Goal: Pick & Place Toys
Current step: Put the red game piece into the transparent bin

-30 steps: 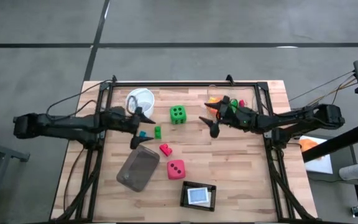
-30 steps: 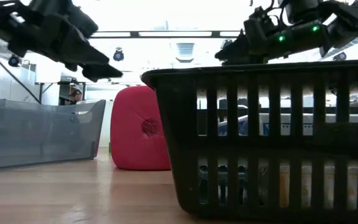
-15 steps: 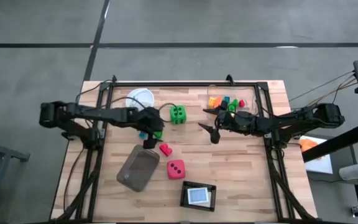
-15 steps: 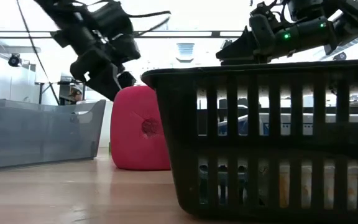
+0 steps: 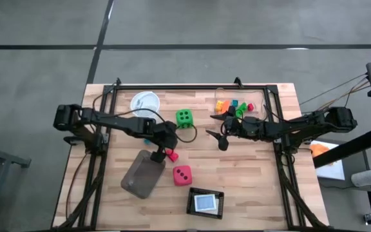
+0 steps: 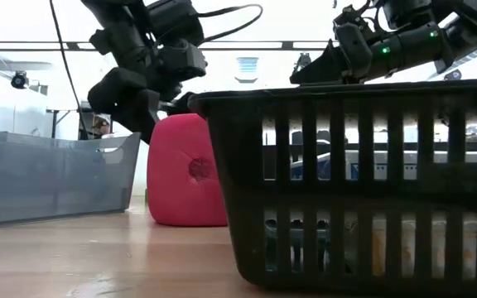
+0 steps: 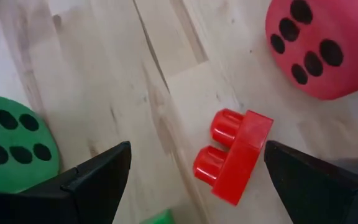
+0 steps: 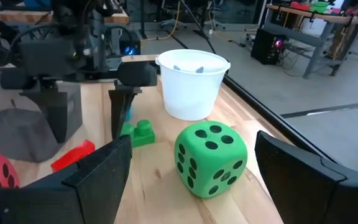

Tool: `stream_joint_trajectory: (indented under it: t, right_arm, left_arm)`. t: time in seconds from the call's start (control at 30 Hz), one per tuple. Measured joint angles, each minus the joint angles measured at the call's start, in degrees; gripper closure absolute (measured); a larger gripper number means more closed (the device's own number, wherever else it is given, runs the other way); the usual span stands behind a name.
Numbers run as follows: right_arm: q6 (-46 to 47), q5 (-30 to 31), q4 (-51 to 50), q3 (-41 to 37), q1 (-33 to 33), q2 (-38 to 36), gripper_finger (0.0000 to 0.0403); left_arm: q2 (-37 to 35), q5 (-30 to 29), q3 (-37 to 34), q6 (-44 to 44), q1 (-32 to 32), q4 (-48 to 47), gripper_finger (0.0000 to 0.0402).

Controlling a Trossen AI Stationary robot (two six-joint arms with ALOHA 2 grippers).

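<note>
Red brick [image 7: 234, 155] on its side; studs face green die [image 7: 11, 142].

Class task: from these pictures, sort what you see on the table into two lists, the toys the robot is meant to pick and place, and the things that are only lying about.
Toys for the job:
red brick
small green brick
green die
pink-red die
cluster of bright bricks

Lying about:
white cup
grey tray
black basket
</note>
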Motion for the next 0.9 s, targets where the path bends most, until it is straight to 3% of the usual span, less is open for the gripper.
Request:
stream_joint_trajectory:
  t: [0.37,0.77,0.9]
  right_arm:
    - [-0.2,0.0,-0.9,0.0,0.0,-0.1,0.0069]
    - [-0.2,0.0,-1.2,0.0,0.0,-0.1,0.0069]
    - [-0.2,0.0,-1.2,0.0,0.0,-0.1,0.0069]
  left_arm:
    - [5.0,-2.8,3.8,0.3,-1.5,-4.0,0.0033]
    - [5.7,-2.9,5.1,0.3,-1.5,-8.5,0.0033]
    - [5.7,-5.9,5.1,0.3,-1.5,-7.7,0.0033]
